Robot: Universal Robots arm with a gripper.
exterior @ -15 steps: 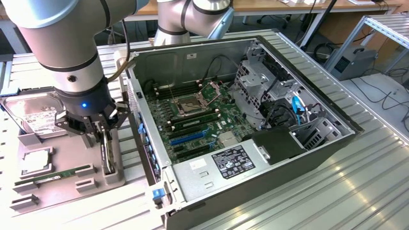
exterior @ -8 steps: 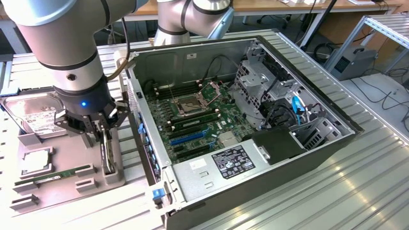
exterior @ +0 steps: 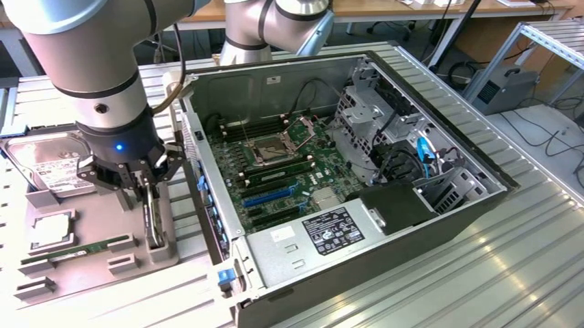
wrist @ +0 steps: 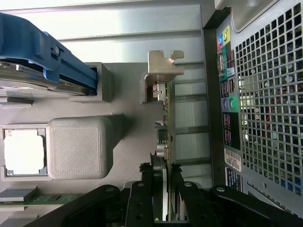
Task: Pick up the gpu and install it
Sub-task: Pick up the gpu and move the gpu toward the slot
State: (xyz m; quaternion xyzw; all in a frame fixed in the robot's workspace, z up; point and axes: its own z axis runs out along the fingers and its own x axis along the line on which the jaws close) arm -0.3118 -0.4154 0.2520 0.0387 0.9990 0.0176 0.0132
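Note:
The gpu (exterior: 157, 231) is a thin dark card standing edge-on in a slot of the grey holder tray (exterior: 91, 277), just off the open computer case's rear wall. In the wrist view the gpu (wrist: 166, 120) runs away from the fingers to its silvery end bracket (wrist: 163, 66), which stands clear of the grey support post. My gripper (exterior: 149, 199) hangs straight down over the card. Its black fingers (wrist: 142, 189) press on both faces of the card's near end, so my gripper (wrist: 163, 182) is shut on it. The card still sits in the holder.
The tray also holds a hard drive (exterior: 50, 167) with a blue frame (wrist: 52, 56), a CPU (wrist: 23, 151) and a green RAM stick (exterior: 78, 251). The open case (exterior: 438, 225) lies on the exterior view's right, with the motherboard (exterior: 273, 171), blue slots (exterior: 269, 196) and perforated rear panel (wrist: 270, 109).

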